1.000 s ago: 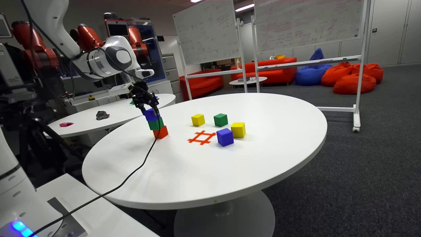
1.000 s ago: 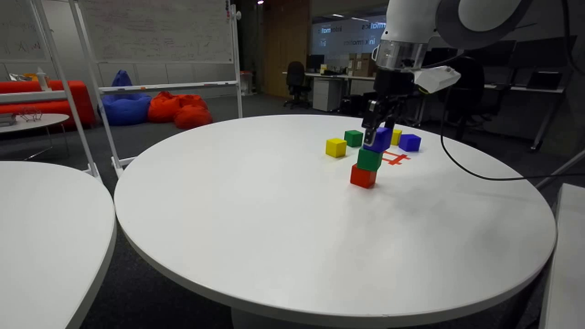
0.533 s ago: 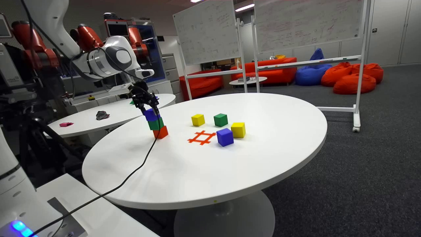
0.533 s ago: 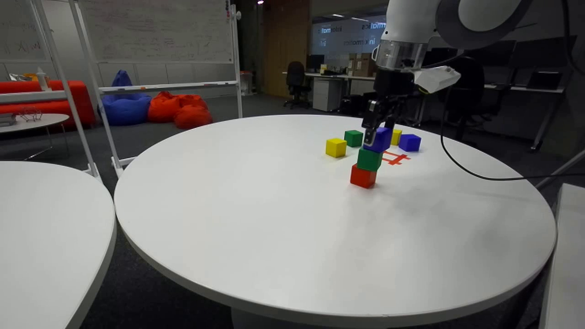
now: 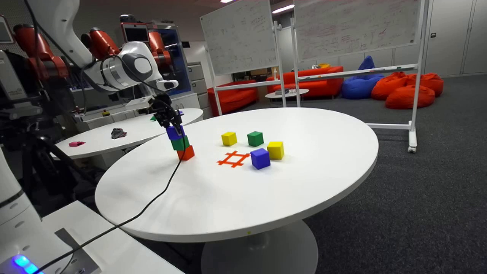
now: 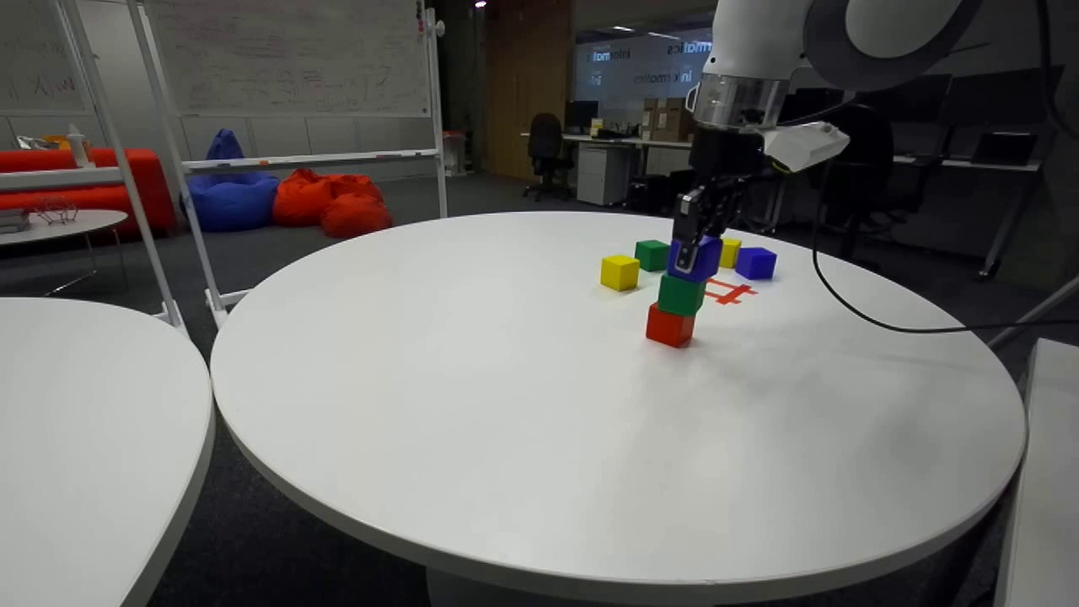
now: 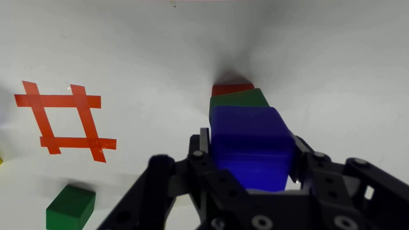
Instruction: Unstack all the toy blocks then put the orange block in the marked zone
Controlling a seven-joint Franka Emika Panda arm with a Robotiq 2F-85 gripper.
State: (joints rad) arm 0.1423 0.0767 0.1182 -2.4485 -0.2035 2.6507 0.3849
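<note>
Four loose blocks lie on the round white counter (image 5: 315,129), about the centre of the frame in an exterior view: a left yellow block (image 5: 229,139), a loose green block (image 5: 255,139), a right yellow block (image 5: 275,150) and a loose blue block (image 5: 260,158). The last two are near each other; contact cannot be confirmed. The marked zone (image 7: 66,122), orange-red tape crossed like a hash sign, lies flat between the loose blue block and a three-block stack (image 5: 177,144); in the wrist view it occupies the left of the frame. A black cable (image 5: 118,227) rises from the lower left and crosses the front of the stack in an exterior view. Beyond, at the left of the frame, a second counter (image 5: 97,137) carries a pink item (image 5: 77,144) and a dark crumpled item (image 5: 118,133); whiteboards (image 5: 243,42) and bean bags (image 5: 411,97) stand well apart.

The gripper (image 7: 251,143) grips the upper blue block (image 7: 252,127), its fingers (image 7: 204,140) against two opposite sides. That block sits on a stacked green block (image 6: 680,295), which sits on the orange block (image 6: 670,326). The stack is stepped, each block offset from the one beneath. The orange block stands on the counter below the gripper; both blocks above obstruct it. In the wrist view only a dark red strip of it shows, just above the centre of the frame
</note>
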